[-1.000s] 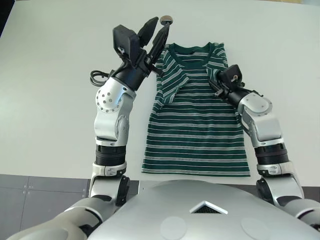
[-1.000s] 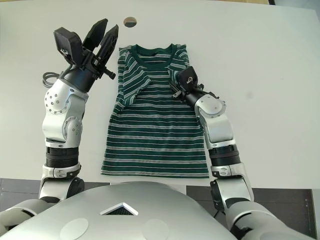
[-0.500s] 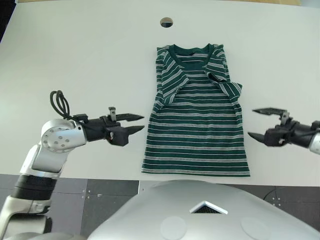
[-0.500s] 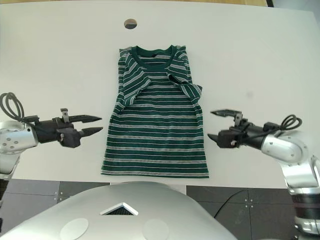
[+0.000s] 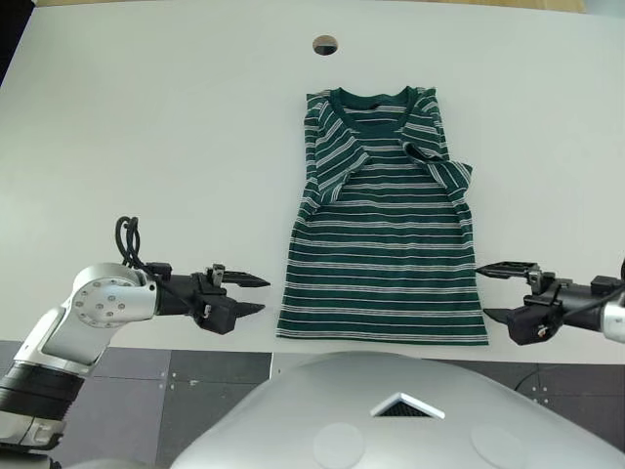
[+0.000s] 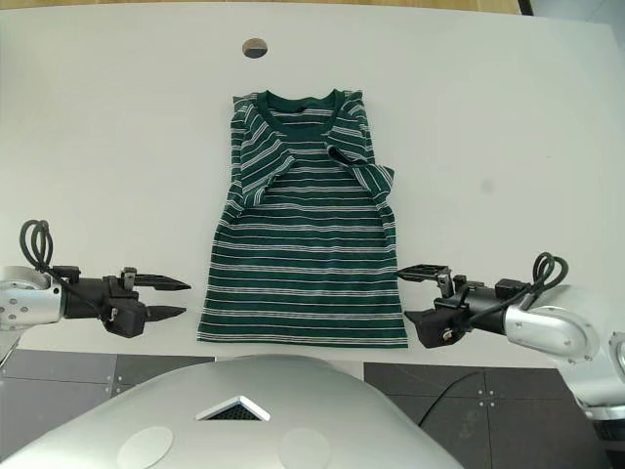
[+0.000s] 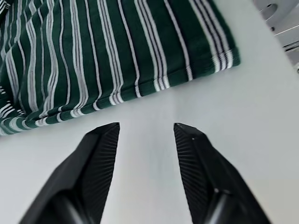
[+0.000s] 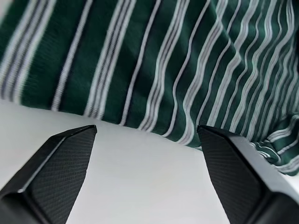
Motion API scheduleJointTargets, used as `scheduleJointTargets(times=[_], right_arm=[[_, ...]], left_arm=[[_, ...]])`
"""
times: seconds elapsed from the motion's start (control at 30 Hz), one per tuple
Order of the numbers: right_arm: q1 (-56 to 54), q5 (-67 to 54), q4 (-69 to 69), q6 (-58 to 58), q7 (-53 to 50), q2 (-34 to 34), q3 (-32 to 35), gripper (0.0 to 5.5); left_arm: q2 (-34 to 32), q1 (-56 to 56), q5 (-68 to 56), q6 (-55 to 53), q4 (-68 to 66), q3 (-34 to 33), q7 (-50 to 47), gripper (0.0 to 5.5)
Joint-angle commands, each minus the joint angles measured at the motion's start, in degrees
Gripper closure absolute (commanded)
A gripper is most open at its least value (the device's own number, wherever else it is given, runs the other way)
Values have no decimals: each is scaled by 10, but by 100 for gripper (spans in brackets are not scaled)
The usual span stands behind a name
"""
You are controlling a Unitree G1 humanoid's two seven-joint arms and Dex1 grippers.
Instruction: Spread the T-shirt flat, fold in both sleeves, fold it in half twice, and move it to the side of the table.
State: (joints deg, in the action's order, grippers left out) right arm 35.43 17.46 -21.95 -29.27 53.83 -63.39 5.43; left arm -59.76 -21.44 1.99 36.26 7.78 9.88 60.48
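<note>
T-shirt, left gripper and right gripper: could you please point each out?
T-shirt (image 5: 386,264), left eye view, middle of its striped front.
left gripper (image 5: 266,295), left eye view, midway between fingertips.
right gripper (image 5: 482,290), left eye view, midway between fingertips.

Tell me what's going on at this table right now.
The robot is folding a green striped T-shirt that lies flat on the white table. Both sleeves are already folded in over the chest, but the shirt has not yet been folded in half. The left gripper and the right gripper are both open. They sit low over the table, one on each side of the shirt's bottom hem, each pointing at a hem corner without touching the fabric.
</note>
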Motion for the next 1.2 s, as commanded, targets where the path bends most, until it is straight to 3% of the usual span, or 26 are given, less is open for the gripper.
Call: scheduleJointTargets(times=[0.03, 0.17, 0.37, 0.77, 1.2], right_arm=[[27, 29, -8, 21, 24, -19, -3, 101], [30, 39, -21, 24, 27, -23, -4, 42], [3, 71, -13, 8, 29, -19, -62, 42], [-51, 98, 22, -20, 16, -3, -144, 275], [-73, 84, 36, -21, -7, -12, -186, 523]], left_arm=[[-1, -4, -1, -11, 6, 16, 4, 273], [20, 5, 20, 9, -3, 24, -21, 215], [51, 22, 59, 13, -12, 55, -42, 215], [42, 45, 64, -7, -22, 86, -39, 212], [50, 61, 45, -50, -13, 130, -13, 422]])
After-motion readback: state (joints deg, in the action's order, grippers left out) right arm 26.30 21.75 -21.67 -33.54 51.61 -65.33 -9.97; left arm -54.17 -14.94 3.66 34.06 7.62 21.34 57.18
